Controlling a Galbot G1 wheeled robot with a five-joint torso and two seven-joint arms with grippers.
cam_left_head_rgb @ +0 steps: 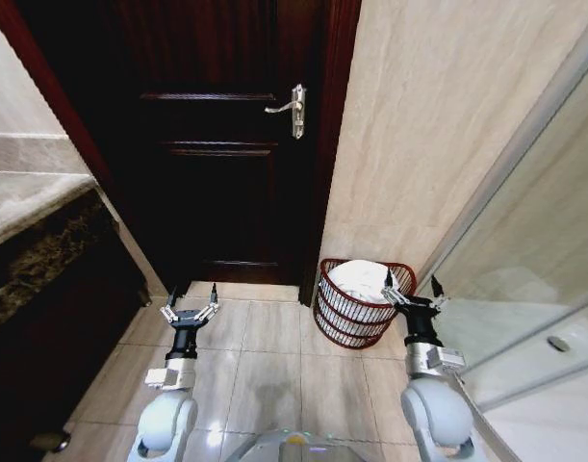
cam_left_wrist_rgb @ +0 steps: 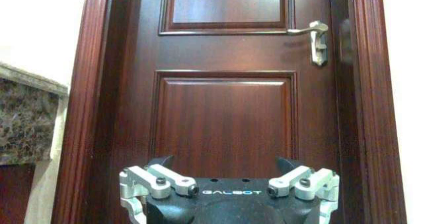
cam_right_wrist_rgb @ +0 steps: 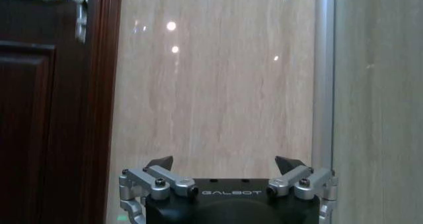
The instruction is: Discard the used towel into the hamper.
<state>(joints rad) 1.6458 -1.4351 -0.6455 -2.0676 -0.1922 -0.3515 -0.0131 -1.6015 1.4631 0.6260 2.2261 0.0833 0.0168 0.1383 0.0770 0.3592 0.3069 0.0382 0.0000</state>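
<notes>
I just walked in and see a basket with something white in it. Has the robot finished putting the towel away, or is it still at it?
It looks done: the white towel lies inside the small round reddish-brown wire hamper by the dark wooden door. Nothing is in hand: the right gripper hangs by the hamper's rim with jaws open and empty, the left gripper over the floor tiles, also open. Nothing seems left.

hamper (cam_left_head_rgb: pixel 356 313): reddish-brown open weave
towel (cam_left_head_rgb: pixel 363 281): white cloth, inside hamper
door (cam_left_head_rgb: pixel 221 135): dark glossy wood, left of hamper
floor (cam_left_head_rgb: pixel 274 371): glossy tile
</notes>
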